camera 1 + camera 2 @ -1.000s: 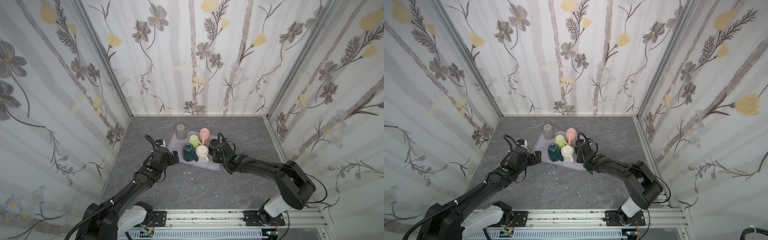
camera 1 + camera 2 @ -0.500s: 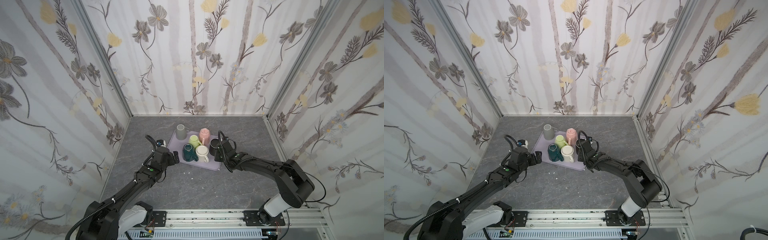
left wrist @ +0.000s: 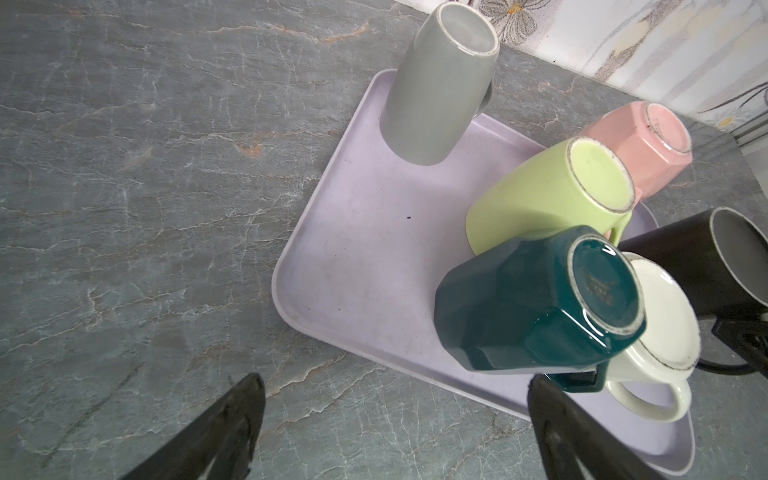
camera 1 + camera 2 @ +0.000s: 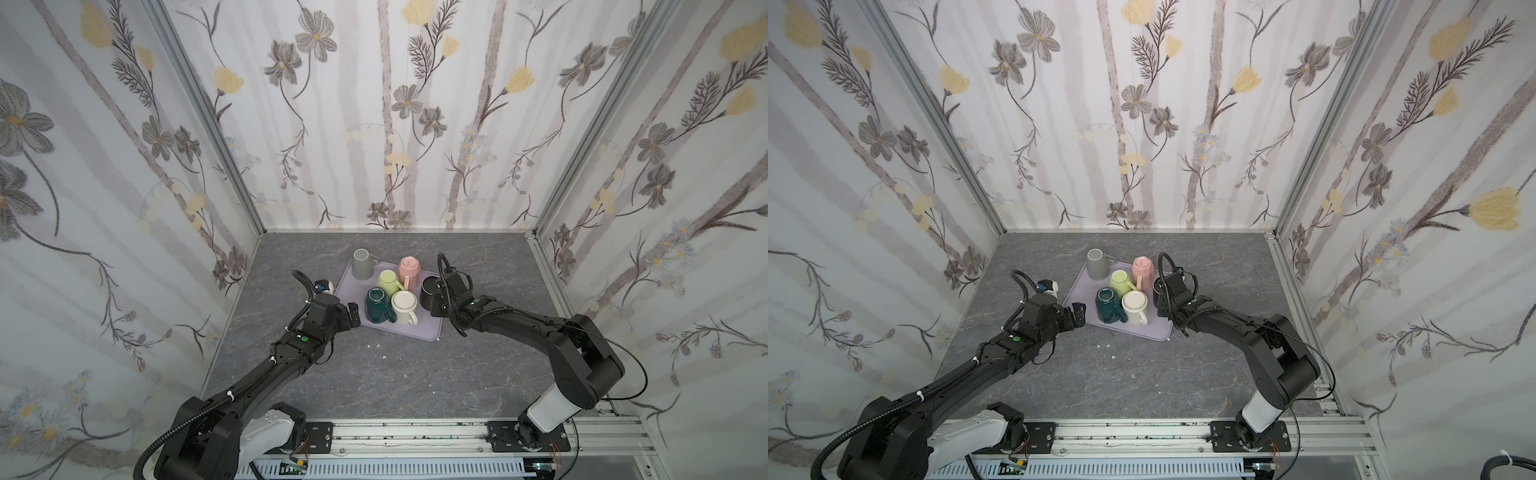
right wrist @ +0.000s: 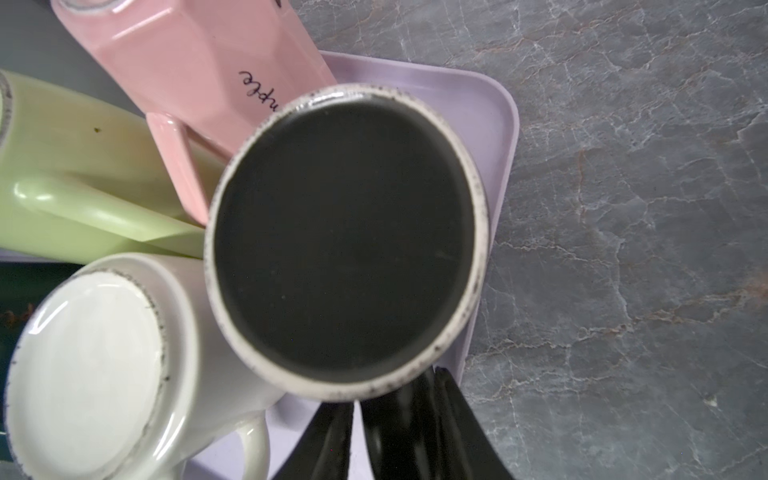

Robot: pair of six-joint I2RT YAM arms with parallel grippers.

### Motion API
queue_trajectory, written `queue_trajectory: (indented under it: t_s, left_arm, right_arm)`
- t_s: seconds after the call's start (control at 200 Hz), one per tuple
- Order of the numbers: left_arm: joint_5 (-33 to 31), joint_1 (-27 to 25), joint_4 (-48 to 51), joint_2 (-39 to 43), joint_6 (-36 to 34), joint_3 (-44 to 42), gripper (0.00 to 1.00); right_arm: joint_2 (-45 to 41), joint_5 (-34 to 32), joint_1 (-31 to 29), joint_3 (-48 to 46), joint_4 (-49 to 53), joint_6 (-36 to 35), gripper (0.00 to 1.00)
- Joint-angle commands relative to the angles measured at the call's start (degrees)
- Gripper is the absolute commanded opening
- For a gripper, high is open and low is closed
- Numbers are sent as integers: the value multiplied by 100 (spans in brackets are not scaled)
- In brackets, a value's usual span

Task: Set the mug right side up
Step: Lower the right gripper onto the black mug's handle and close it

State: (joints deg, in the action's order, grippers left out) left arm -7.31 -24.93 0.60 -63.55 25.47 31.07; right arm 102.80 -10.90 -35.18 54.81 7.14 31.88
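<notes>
A black mug point(image 5: 345, 237) stands upside down at the right edge of the lavender tray point(image 4: 415, 330); it shows in both top views point(image 4: 428, 291) point(image 4: 1158, 291). My right gripper point(image 5: 395, 388) sits low beside it with its jaws narrowed onto the mug's dark handle. Only a thin sliver of tray shows beside one finger point(image 5: 332, 436). My left gripper point(image 3: 397, 384) hangs open over the table at the tray's near-left edge point(image 4: 347, 316), close to a dark green mug point(image 3: 540, 299), holding nothing.
Several more mugs stand base-up on the tray: grey point(image 4: 362, 264), lime green point(image 4: 388, 280), pink point(image 4: 409, 268), dark green point(image 4: 376, 305) and cream point(image 4: 404, 305), packed close to the black one. Small white chips point(image 4: 372, 345) lie on the grey stone table in front.
The right gripper's jaws have drawn together around the black mug's handle, and that arm has edged slightly. The left arm and all the mugs have stayed put.
</notes>
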Motion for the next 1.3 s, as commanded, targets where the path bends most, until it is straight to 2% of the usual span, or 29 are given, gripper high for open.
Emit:
queue_trajectory:
  t_s: [0.0, 0.21, 0.724, 0.804, 0.949, 1.029, 1.299]
  left_arm:
    - [8, 5, -166, -17, 54, -4, 100]
    - [61, 5, -191, -61, 66, -4, 100]
    - [107, 5, -238, -162, 70, -14, 100]
    - [138, 5, -231, -192, 64, -4, 100]
    - [160, 6, -228, -202, 63, 9, 100]
    - [160, 5, -223, -184, 67, 4, 100]
    - [186, 6, -223, -162, 84, -4, 100]
  right_arm:
    - [63, -27, 28, 134, 150, -161, 31]
    - [262, -219, 48, 459, 571, -406, 28]
    - [543, -611, 57, 732, 833, -622, 20]
    - [558, -628, 55, 742, 833, -621, 14]
    - [573, -624, 55, 733, 833, -621, 14]
    - [574, -620, 63, 717, 834, -615, 7]
    - [383, -415, 100, 559, 680, -599, 0]
